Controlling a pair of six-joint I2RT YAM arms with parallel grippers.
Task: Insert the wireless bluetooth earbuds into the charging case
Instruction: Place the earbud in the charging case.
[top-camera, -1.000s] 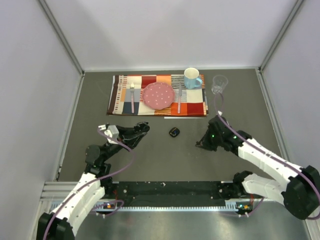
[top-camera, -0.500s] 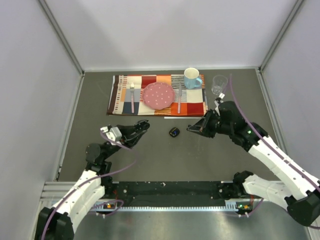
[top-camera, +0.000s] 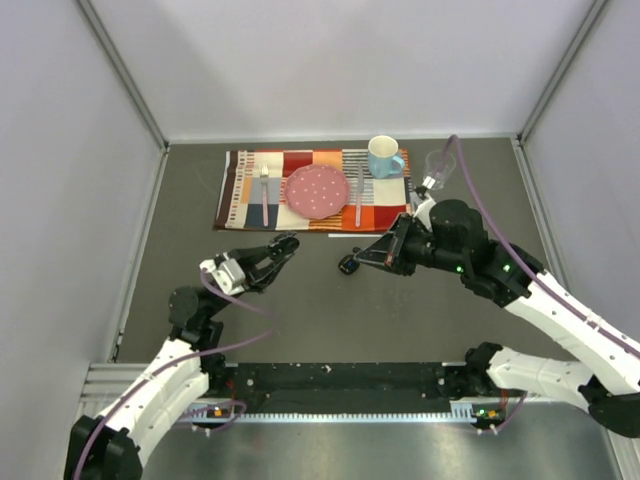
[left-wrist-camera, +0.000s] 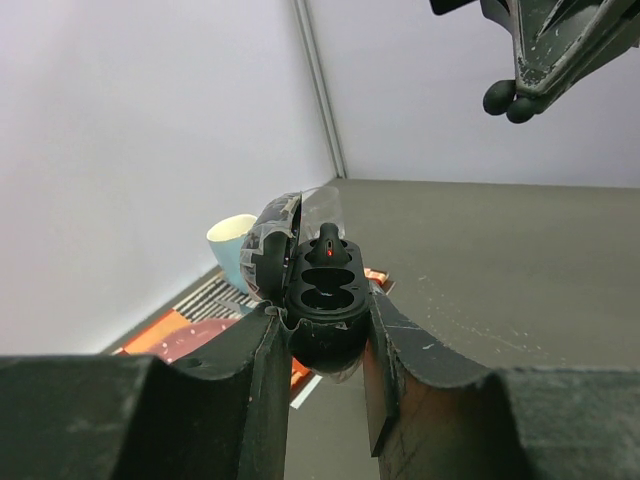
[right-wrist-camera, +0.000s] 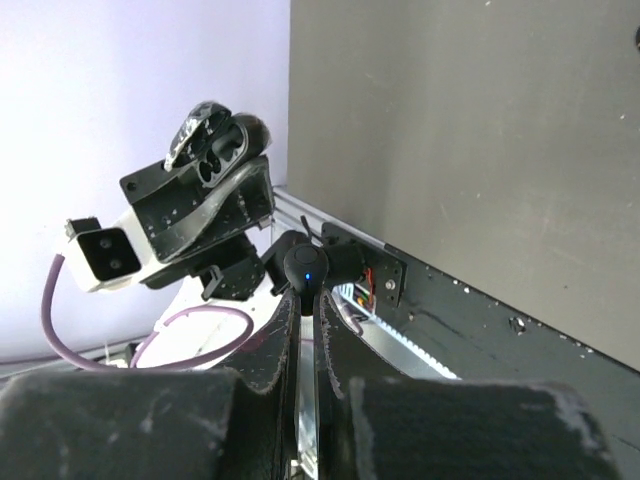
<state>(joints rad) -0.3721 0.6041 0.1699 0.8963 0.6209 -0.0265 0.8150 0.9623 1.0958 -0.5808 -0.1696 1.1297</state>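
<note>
Right gripper (right-wrist-camera: 305, 300) pinched fully shut on one tiny black earbud (right-wrist-camera: 305, 268), blue light showing, raised about mid-table. Left gripper (left-wrist-camera: 322, 330) clamped narrow around the charging case (left-wrist-camera: 325, 285), lid flipped open, one empty socket showing, an earbud with a red light in the far one. Top view: case (top-camera: 288, 241) at 9 o'clock of the earbud, near but apart, right fingertips aimed its way. Placemat (top-camera: 240, 200) at 12 o'clock by the back wall, carrying pink plate (top-camera: 317, 191) and blue mug (top-camera: 384, 157). Clear glass (top-camera: 438, 168) at 1 o'clock, just off the mat.
</note>
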